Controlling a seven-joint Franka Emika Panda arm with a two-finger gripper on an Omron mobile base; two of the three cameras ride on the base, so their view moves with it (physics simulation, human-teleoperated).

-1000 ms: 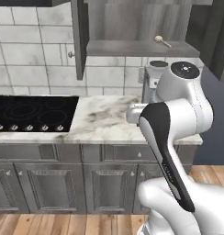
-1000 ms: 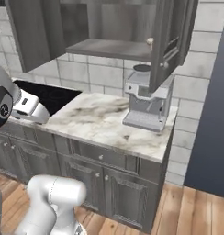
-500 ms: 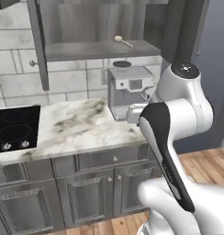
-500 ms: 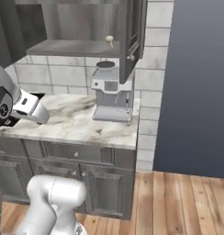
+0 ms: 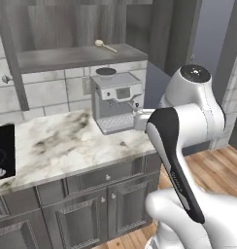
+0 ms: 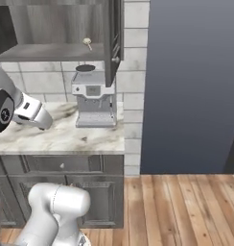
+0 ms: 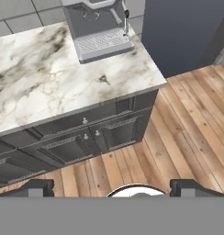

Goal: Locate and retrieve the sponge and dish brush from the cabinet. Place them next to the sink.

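dark grey wood-grain wall cabinet (image 5: pixel 76 29): top cut by the upper edge; open door seen edge-on.
thin cream dish brush (image 5: pixel 105 45): too small to make out bristles.
black cooktop (image 5: pixel 4 151): cut by the left edge.
white-brown marble tabletop (image 7: pixel 45 73): left part runs out of frame.
end effector (image 7: pixel 112 187): fingertips barely clear the bottom band.

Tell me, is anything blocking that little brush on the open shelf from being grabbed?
Nothing visible blocks it. The dish brush lies alone toward the cabinet shelf's back, door open. The coffee machine stands on the counter below.
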